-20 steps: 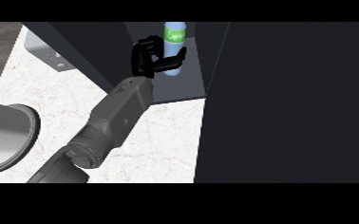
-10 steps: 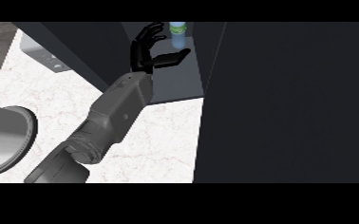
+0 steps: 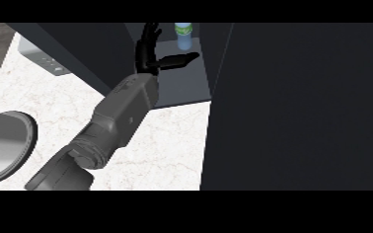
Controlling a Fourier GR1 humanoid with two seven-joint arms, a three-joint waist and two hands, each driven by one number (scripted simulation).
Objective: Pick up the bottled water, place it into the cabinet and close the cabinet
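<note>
My forearm (image 3: 120, 121) is a grey, blocky casing with flat faces and softened edges, widening toward the wrist end. Lower down it meets a rounded grey joint housing (image 3: 84, 153), ring-shaped, and below that sits another grey segment of the same matte finish. My hand (image 3: 154, 54) is black all over: slim, segmented fingers (image 3: 149, 37) and a thicker thumb (image 3: 178, 59) with a blunt tip. The black begins right where the grey casing ends. I can make out no cables on me, only small dark marks on the forearm casing.
</note>
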